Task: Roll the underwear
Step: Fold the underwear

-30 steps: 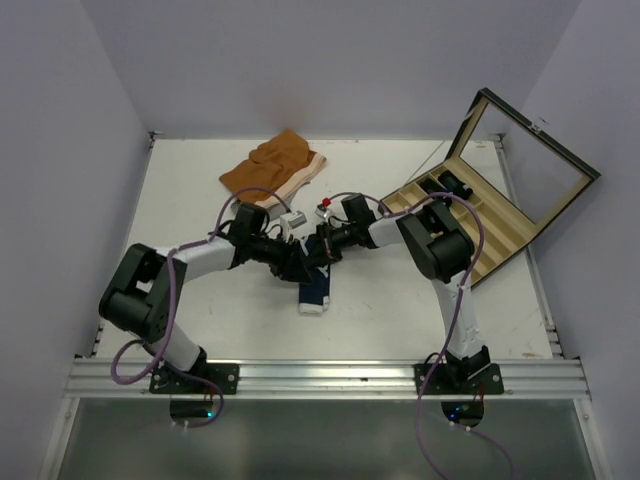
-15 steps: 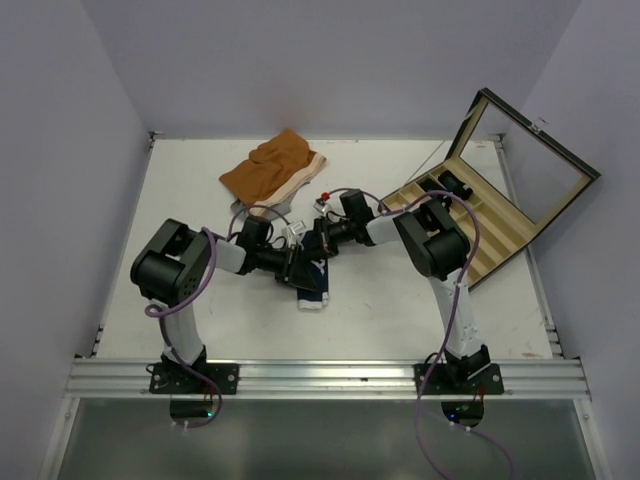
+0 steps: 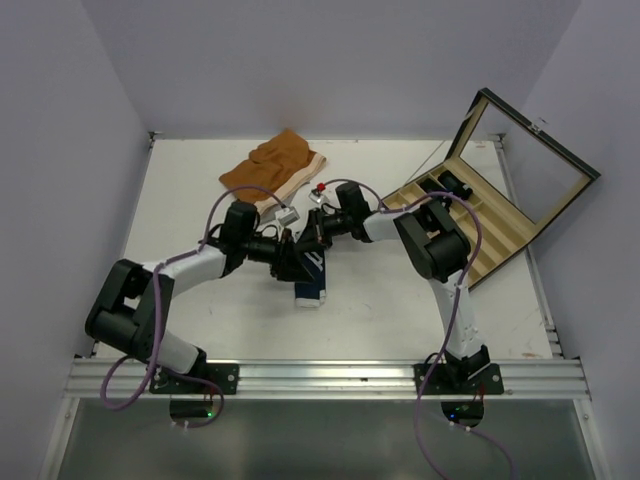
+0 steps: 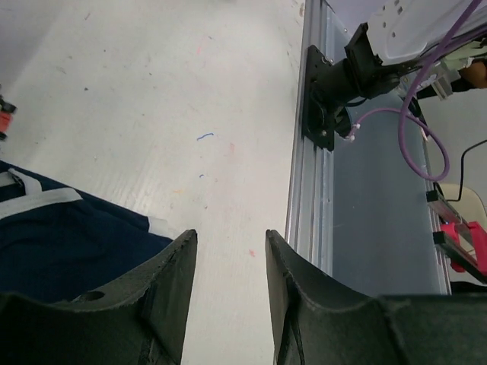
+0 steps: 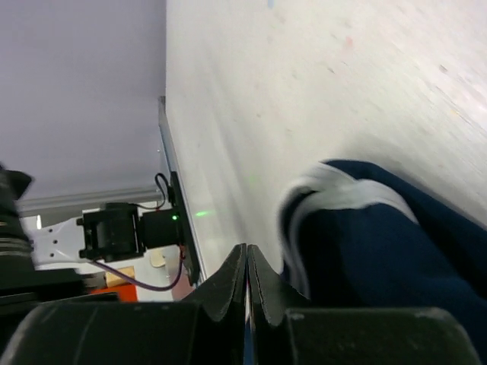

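Note:
The navy underwear (image 3: 312,282) with white trim lies partly folded on the white table, in the middle. Only my right gripper is at its far end. My left gripper (image 3: 292,262) is at its left side; in the left wrist view the jaws (image 4: 228,236) stand open and empty over bare table, with the underwear (image 4: 61,243) just left of them. My right gripper (image 3: 312,243) is at its far edge; in the right wrist view the fingers (image 5: 246,247) are shut, a thin blue sliver shows between them, and the underwear (image 5: 380,243) bunches up beside them with curled white trim.
Orange-brown shorts (image 3: 275,168) with a cream waistband lie at the back. An open wooden box (image 3: 480,225) with a raised lid stands at the right. A metal rail (image 3: 320,378) runs along the near edge, also seen in the left wrist view (image 4: 312,190).
My right gripper shifted a little toward the back. The left arm's elbow swung out to the left again.

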Robot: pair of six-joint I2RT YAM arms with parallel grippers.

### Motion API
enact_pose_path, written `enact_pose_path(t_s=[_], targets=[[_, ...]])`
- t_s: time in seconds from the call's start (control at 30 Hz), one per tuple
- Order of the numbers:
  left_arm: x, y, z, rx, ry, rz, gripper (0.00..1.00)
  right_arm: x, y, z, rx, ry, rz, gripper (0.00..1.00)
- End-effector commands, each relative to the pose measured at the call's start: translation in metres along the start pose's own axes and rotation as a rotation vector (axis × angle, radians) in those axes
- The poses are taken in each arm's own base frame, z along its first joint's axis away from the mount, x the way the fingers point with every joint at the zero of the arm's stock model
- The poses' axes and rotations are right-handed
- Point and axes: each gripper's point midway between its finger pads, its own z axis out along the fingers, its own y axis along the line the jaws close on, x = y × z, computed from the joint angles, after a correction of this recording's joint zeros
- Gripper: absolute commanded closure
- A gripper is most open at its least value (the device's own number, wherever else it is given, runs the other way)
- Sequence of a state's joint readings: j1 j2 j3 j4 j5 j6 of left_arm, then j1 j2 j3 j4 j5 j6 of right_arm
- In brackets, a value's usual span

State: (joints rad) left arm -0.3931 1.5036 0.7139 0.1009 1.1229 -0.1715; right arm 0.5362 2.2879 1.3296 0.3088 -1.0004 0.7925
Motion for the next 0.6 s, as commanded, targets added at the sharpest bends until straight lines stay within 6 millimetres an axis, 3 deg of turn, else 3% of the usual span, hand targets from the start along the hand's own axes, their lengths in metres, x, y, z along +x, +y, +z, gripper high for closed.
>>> enact_pose_path(t_s=[0.0,0.17,0.33,0.43,0.57], targets=[[0.024,-0.001,0.002,0.043,0.029,-0.042,0.55,-0.037,0.069,-0.013,-0.079,-0.089,-0.157,0.93],[0.056,0.035,0.017,-0.016,0.072,-0.218,0.57,-0.034,0.07,-0.014,-0.094,-0.086,-0.15,0.91],[0.081,0.073,0.027,-0.118,0.089,-0.369,0.58,-0.035,0.085,-0.023,-0.082,-0.087,-0.209,0.9],[0.072,0.072,0.027,-0.098,0.064,-0.343,0.57,-0.025,0.087,-0.032,-0.031,-0.072,-0.214,0.91],[0.046,0.043,0.018,-0.041,0.014,-0.193,0.53,-0.007,0.085,-0.036,-0.015,-0.057,-0.193,0.9]])
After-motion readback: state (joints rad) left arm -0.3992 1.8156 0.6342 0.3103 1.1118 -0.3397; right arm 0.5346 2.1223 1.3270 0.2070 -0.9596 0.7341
